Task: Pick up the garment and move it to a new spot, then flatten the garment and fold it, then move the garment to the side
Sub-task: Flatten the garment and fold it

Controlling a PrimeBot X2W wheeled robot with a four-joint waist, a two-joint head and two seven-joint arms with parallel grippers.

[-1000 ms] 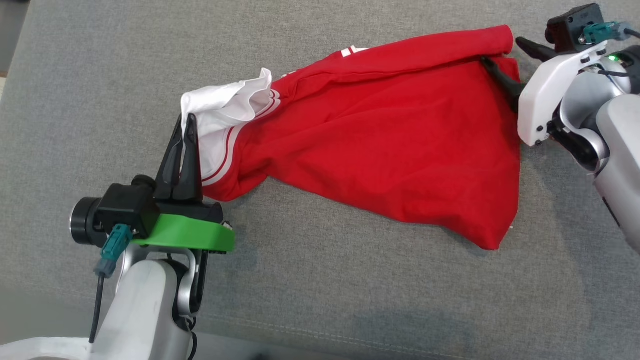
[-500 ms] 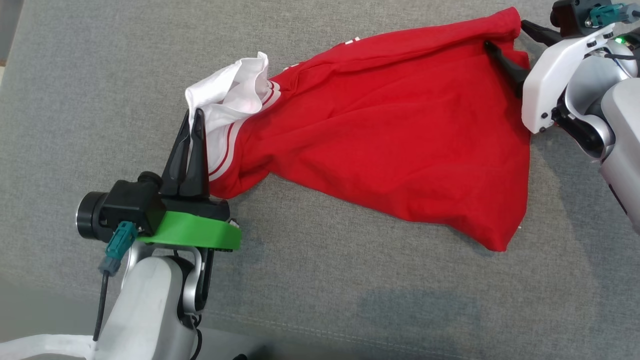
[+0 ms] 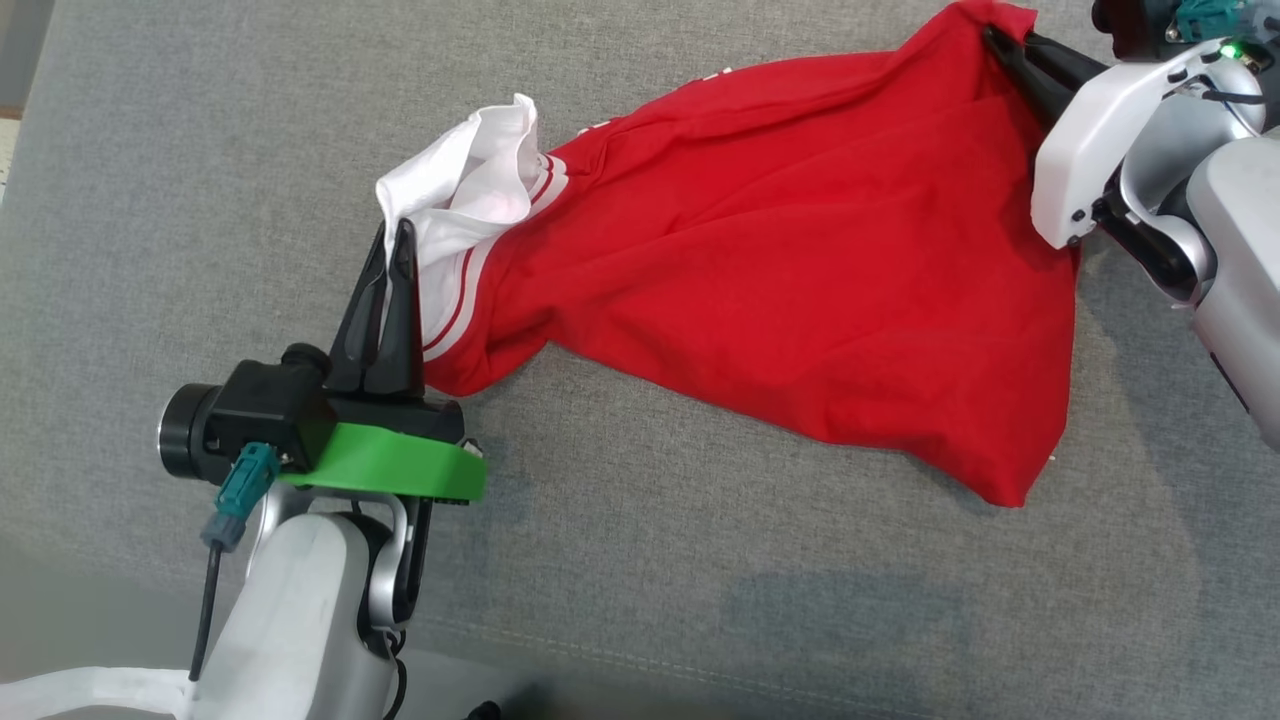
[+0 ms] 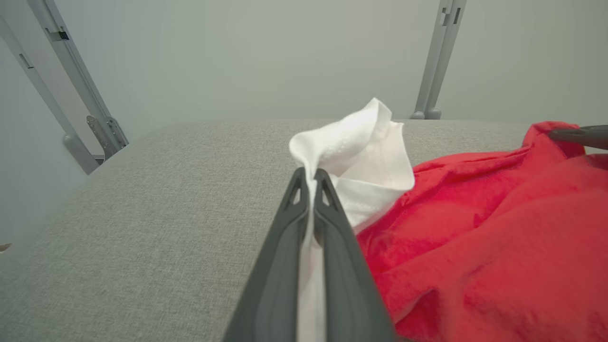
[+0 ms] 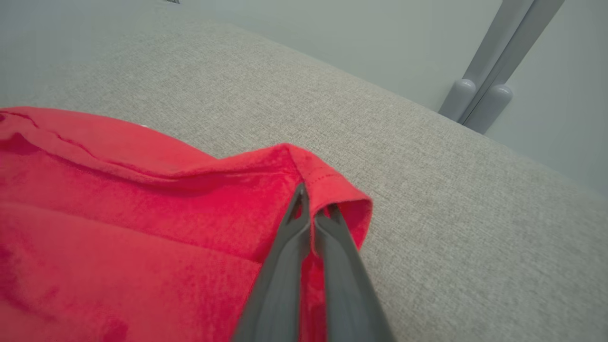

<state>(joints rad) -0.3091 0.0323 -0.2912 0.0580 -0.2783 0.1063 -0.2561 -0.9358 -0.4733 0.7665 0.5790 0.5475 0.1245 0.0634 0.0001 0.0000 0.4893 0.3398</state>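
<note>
The garment (image 3: 760, 260) is a red shirt with a white, red-striped sleeve, lying rumpled across the grey cushion (image 3: 700, 580). My left gripper (image 3: 392, 232) is shut on the white sleeve (image 3: 470, 190) at the garment's left end; the left wrist view shows white cloth (image 4: 356, 152) pinched between the fingers (image 4: 285, 247). My right gripper (image 3: 995, 35) is shut on the red hem corner at the upper right. In the right wrist view the hem (image 5: 323, 180) folds over the closed gripper (image 5: 308, 194).
The grey cushion's front seam (image 3: 700, 665) runs along the bottom of the head view. Grey metal frame legs (image 4: 71, 95) stand behind the cushion at left and right (image 5: 479, 99). A white part of my left arm shows at the lower left corner.
My right gripper has closed on the red hem corner. The left gripper keeps its hold on the white sleeve.
</note>
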